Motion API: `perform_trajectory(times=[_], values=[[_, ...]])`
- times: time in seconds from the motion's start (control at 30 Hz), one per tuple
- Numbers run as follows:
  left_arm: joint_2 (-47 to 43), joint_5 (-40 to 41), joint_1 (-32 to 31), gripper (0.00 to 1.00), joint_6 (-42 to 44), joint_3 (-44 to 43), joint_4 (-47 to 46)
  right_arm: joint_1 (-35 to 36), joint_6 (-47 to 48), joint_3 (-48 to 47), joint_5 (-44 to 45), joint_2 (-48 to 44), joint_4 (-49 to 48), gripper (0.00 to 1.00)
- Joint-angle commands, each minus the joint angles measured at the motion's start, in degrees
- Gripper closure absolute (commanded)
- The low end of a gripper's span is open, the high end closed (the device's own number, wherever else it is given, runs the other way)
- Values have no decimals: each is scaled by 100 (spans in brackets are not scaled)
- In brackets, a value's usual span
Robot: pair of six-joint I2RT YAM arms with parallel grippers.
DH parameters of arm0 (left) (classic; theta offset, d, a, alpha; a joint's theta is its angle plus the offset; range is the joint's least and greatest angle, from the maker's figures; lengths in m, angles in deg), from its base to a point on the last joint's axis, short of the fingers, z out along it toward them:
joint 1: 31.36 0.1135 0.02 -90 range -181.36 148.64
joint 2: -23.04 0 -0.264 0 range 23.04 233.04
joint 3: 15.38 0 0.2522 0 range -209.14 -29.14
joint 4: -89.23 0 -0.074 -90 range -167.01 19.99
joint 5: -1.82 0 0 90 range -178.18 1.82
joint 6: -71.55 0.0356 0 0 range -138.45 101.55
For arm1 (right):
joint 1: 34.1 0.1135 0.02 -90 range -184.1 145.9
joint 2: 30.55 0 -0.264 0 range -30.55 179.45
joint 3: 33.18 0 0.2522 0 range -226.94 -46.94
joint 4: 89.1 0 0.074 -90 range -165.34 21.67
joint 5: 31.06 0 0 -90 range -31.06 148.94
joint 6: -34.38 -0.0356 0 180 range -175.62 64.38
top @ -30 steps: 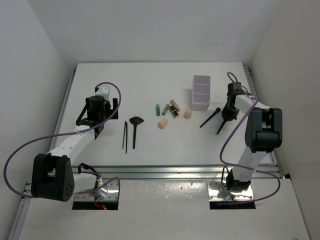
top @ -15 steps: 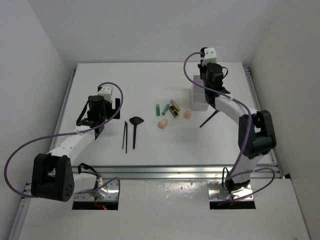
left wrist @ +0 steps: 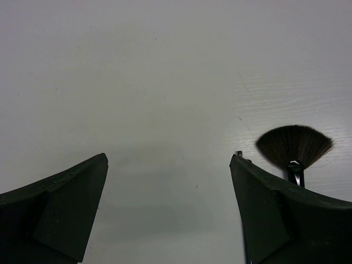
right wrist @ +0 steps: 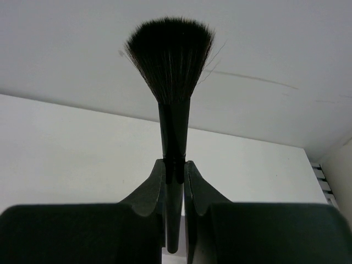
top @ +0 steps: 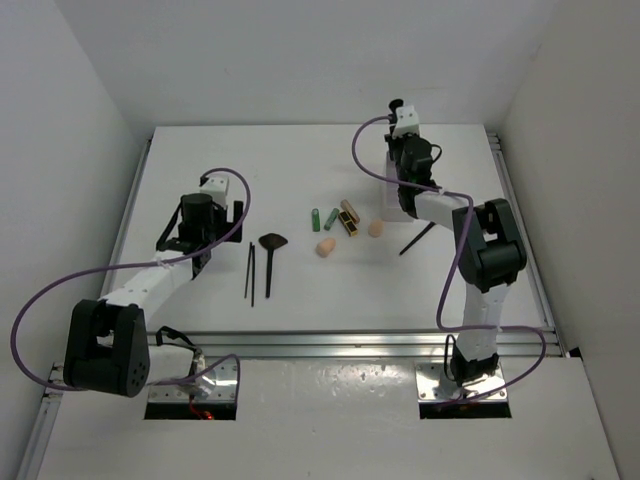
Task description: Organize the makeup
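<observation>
While right gripper (right wrist: 175,165) clamps a fan brush (right wrist: 170,60) by its handle, left gripper (left wrist: 168,165) hangs w/ jaws apart nr a second brush (left wrist: 294,146) on the table (left wrist: 165,66).

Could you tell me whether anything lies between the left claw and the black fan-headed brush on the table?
In the top view, two thin black sticks lie on the white table between the open left claw and the black fan-headed brush, beside its handle. Nothing covers the brush itself.
</observation>
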Motion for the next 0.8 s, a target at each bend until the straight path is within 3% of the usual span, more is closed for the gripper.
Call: perform_trajectory(times=[0.0, 0.17, 0.27, 0.3, 0.37, 0.5, 0.6, 0.77], values=[[68, -16, -49, 0, 13, 29, -67, 83, -307, 279, -4, -136, -691, 100], [244, -16, -216, 0, -92, -24, 135, 215, -412, 745, 347, -258, -788, 98], [463, -174, -269, 11, -224, -85, 346, 215, -501, 868, 444, -302, -779, 88], [515, -253, -269, 17, -294, -85, 477, 224, -492, 895, 462, -311, -788, 79], [691, -253, -269, 23, -347, -234, 662, 76, -527, 913, 453, -355, -753, 73], [885, -412, -269, 48, -347, -349, 1276, 233, -597, 948, 216, -478, -727, 60], [1096, -675, -321, 51, -234, -411, 1549, 215, -659, 1062, 111, -741, -569, 49], [1412, -938, -462, 46, -102, -542, 1744, 268, -659, 1386, 163, -1294, -191, 44]])
